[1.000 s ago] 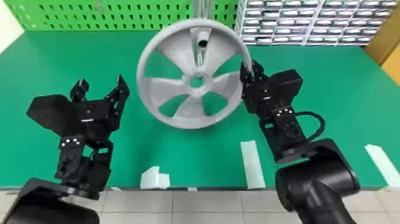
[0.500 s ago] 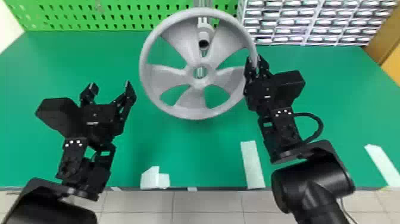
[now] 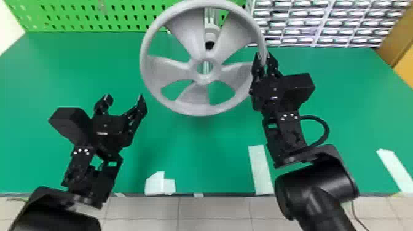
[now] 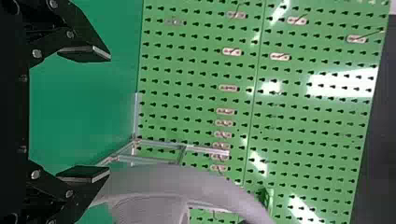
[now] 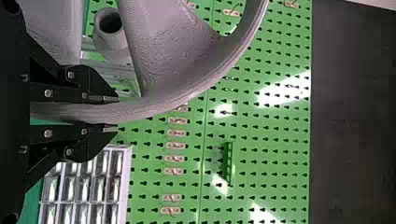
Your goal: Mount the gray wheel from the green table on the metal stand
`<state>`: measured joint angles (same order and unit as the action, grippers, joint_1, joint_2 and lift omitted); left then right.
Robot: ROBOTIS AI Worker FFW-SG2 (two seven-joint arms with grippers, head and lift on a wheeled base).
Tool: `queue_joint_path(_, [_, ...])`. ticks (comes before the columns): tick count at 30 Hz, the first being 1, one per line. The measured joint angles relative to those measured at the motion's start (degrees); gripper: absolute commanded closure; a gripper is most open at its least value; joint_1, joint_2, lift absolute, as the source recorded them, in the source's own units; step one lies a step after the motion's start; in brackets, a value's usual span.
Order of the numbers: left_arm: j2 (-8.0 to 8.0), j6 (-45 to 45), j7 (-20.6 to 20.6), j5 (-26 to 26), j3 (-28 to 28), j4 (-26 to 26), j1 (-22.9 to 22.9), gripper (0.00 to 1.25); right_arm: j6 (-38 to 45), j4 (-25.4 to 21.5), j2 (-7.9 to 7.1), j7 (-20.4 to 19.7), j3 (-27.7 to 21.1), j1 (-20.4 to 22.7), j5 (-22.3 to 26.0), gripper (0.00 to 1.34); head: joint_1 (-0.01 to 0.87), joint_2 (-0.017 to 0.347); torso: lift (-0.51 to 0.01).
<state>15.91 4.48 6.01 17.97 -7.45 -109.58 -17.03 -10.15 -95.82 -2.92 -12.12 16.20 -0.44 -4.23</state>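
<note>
While the left end effector (image 3: 124, 97) hangs released over the tabletop (image 3: 202, 147), the right end effector (image 3: 263, 55) clasps the rim of the wheel (image 3: 204, 81), raised before the stand (image 3: 212, 18). The hole looks offset from the tube (image 3: 212, 33); best centre it squarely, watch for tilt from the one-sided grip, then push gently.

There are a green pegboard (image 3: 70, 13), a drawer cabinet (image 3: 319, 27) and white tape (image 3: 260, 169).
</note>
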Motion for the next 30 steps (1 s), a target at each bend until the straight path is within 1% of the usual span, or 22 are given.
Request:
queue_joint_path(9, [0.0,0.2,-2.65,2.43,-1.87,3.8,2.57,0.42,-1.25,0.72,-0.05,-1.69,1.36,-0.31,0.21,1.09,0.867,0.052,-0.1])
queue_joint_path(18, [0.0,0.96,-3.76,4.47,-4.81,7.52,6.28,0.42,-2.22,1.53,-0.42,-3.06,2.99,-0.7,0.56,1.09,0.867,0.052,-0.1])
queue_joint_path(22, [0.0,1.23,-4.09,5.1,-5.47,8.26,6.98,0.42,-2.36,1.73,-0.51,-3.47,3.26,-0.7,0.62,1.09,0.867,0.052,-0.1])
queue_joint_path(30, [0.0,1.64,-4.12,5.16,-5.71,8.42,6.89,0.42,-2.82,1.9,-0.65,-4.25,3.51,-0.71,0.64,1.09,0.867,0.052,-0.1])
